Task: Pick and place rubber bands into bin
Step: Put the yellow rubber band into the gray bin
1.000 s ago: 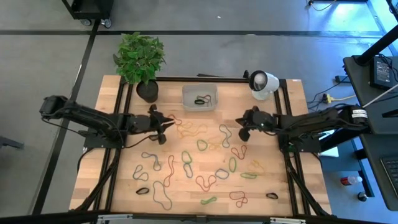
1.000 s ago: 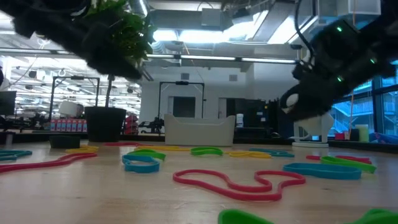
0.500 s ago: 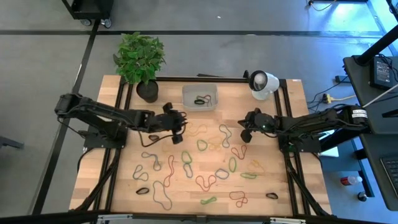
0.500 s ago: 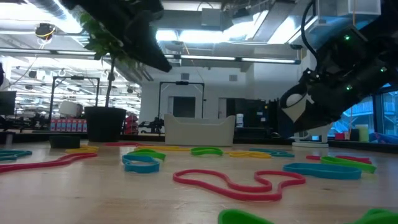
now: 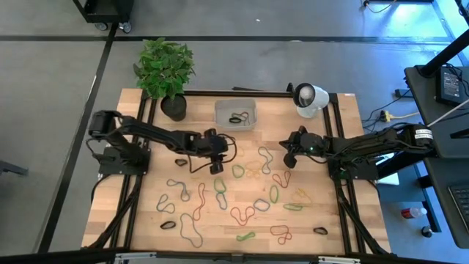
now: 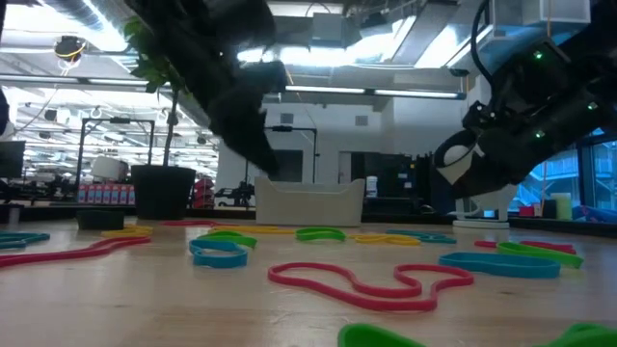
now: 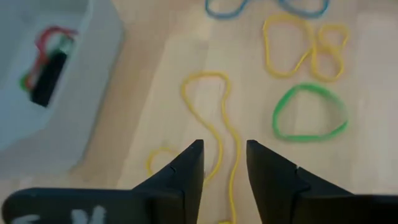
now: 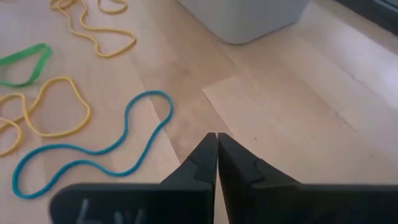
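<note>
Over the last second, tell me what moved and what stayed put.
The left arm swept from the plant-pot side toward the table's middle; its gripper now hangs over a long yellow rubber band, fingers apart, holding nothing. The right gripper barely shifted, fingers shut and empty, beside a blue band. The bin, the bands inside it, and the bands on the table stayed as they were.

Grey floor point(image 5: 293, 66); seemingly ceiling lights point(image 6: 376, 92)
</note>
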You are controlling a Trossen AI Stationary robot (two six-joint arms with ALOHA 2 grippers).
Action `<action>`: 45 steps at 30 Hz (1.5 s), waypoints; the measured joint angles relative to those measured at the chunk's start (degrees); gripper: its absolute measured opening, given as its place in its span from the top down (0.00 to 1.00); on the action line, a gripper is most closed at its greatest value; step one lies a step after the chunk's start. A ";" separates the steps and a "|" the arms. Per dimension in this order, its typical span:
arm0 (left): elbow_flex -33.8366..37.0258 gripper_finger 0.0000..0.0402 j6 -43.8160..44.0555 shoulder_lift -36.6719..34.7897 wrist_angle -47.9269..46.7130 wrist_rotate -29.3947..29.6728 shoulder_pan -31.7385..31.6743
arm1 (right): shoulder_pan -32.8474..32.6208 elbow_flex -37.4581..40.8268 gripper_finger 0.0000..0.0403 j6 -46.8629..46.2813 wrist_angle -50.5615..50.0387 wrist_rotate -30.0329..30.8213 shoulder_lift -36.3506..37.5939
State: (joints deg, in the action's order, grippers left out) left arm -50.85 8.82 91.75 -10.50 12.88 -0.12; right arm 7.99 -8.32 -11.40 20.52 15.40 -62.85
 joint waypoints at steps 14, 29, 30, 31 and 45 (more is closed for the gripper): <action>-0.08 0.67 -0.45 10.41 0.46 -1.00 -0.88 | 0.00 0.00 0.95 1.46 1.66 0.02 0.00; -0.77 0.99 -0.73 10.03 -1.26 -1.82 -0.39 | 0.00 -0.02 0.95 1.44 1.61 0.02 0.00; -1.11 0.99 -0.90 9.53 -1.85 -2.27 -0.35 | 0.00 -0.02 0.95 1.44 1.59 0.02 0.00; -1.66 0.99 -1.44 8.76 -2.27 -2.31 -0.30 | 0.00 -0.02 0.95 1.44 1.61 0.02 0.00; -13.20 1.00 -13.98 -2.82 -4.85 12.32 -4.40 | 0.02 -0.02 0.95 1.53 2.14 0.04 -0.01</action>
State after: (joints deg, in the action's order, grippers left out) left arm -64.05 -5.16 88.94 -15.35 25.20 -4.52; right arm 8.01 -8.34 -9.87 22.65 15.44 -62.86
